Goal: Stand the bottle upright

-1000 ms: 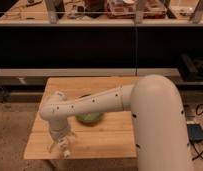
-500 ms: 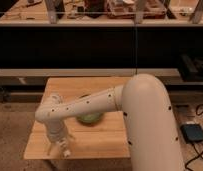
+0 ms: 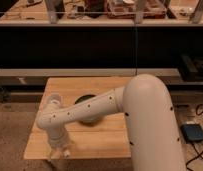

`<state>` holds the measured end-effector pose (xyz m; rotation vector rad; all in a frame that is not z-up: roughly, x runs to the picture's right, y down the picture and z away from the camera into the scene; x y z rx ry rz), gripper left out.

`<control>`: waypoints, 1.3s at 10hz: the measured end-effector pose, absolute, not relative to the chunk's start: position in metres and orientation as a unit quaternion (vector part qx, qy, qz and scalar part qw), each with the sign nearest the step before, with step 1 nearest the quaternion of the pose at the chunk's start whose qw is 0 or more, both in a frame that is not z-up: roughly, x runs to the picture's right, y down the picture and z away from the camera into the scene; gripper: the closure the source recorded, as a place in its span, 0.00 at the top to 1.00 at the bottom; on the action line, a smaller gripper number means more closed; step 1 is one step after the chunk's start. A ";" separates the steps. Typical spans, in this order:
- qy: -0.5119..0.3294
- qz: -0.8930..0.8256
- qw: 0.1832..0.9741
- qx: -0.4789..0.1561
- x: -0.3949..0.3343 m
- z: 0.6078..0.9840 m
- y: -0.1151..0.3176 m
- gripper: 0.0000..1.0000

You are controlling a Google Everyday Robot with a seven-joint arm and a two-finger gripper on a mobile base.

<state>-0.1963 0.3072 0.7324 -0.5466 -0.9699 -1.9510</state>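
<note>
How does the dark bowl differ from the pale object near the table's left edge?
The bowl is dark green; the pale object is whitish. The bowl is wide and sits mid-table; the pale object is smaller and sits near the left edge. The arm covers more of the bowl than of the pale object. Both rest on the wooden table. The gripper hangs open over the table's front left corner.

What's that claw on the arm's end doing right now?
Gripper: down by the near edge of the wooden table; open; whether it is holding something cannot be told.
</note>
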 end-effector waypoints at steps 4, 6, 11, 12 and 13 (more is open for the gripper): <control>-0.394 -0.781 0.432 -0.220 -0.195 0.734 0.326 0.60; -0.395 -0.781 0.431 -0.221 -0.195 0.737 0.332 0.58; -0.388 -0.780 0.432 -0.234 -0.187 0.743 0.337 0.58; -0.387 -0.779 0.433 -0.236 -0.186 0.744 0.338 0.56; -0.387 -0.779 0.433 -0.236 -0.186 0.744 0.338 0.50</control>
